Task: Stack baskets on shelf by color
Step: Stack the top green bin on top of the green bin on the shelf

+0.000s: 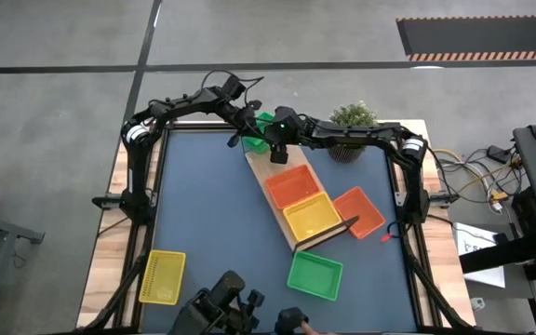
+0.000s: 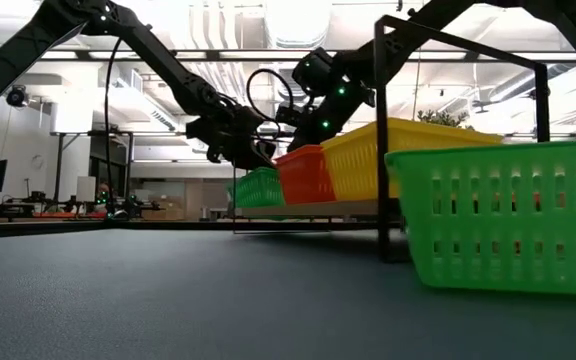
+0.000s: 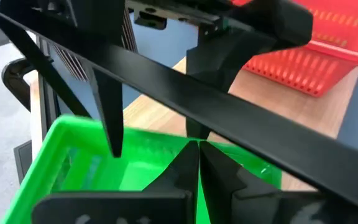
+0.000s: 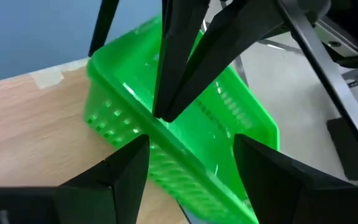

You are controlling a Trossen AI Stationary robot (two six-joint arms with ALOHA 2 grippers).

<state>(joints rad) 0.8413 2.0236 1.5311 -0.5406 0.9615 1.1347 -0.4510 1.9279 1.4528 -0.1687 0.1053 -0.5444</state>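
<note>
A green basket point(image 1: 264, 121) sits at the far end of the light-wood shelf point(image 1: 270, 172), which lies slantwise on the table. Beside it on the shelf stand a red-orange basket point(image 1: 291, 184) and a yellow basket point(image 1: 312, 217). My left gripper point(image 1: 249, 132) is shut on the green basket point(image 4: 229, 106). My right gripper point(image 4: 191, 158) is open right over the same basket, one finger on each side of its rim; I cannot tell whether it touches. Loose on the table lie a red-orange basket point(image 1: 359, 212), a green basket point(image 1: 315, 275) and a yellow basket point(image 1: 161, 276). My left gripper pinches the green basket's upper rim point(image 4: 143, 104), about midway along one long wall, between its two fingertips point(image 4: 169, 93). The fingers come slanting down from above and lie across the rim. The basket's bottom is on the shelf's far end.
The shelf's thin black wire frame point(image 3: 241, 124) runs just above the green basket, between the two grippers. A potted plant point(image 1: 352, 121) stands at the table's far right. The loose yellow basket is on the blue mat point(image 1: 203, 214) left of the shelf.
</note>
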